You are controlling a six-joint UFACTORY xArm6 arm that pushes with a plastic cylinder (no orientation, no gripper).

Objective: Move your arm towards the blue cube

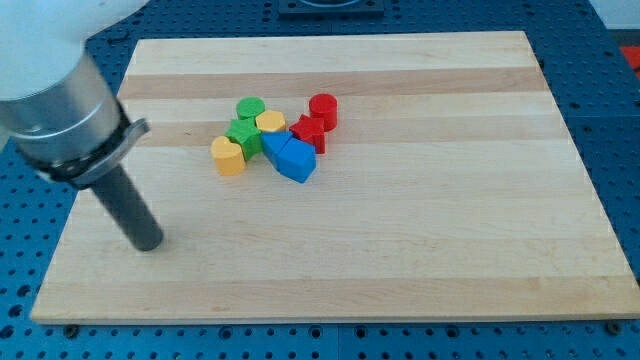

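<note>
Tip point(147, 241) w/o claw, left of blue cube point(295, 160), well apart; no legible writing.

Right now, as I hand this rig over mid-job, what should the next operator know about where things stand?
My tip: at the view's lower left of the board, touching no block, well apart from the cluster.
Blocks: all bunched near the board's centre, toward the view's top. The blue cube sits beside a second blue block, at the cluster's bottom-right edge. A yellow block lies on the cluster's left, nearest my tip; green blocks and red blocks lie behind.
Done: nothing has been reached yet.
Left: travel toward the view's upper right to the blue cube, probably skirting just below the yellow block.
</note>
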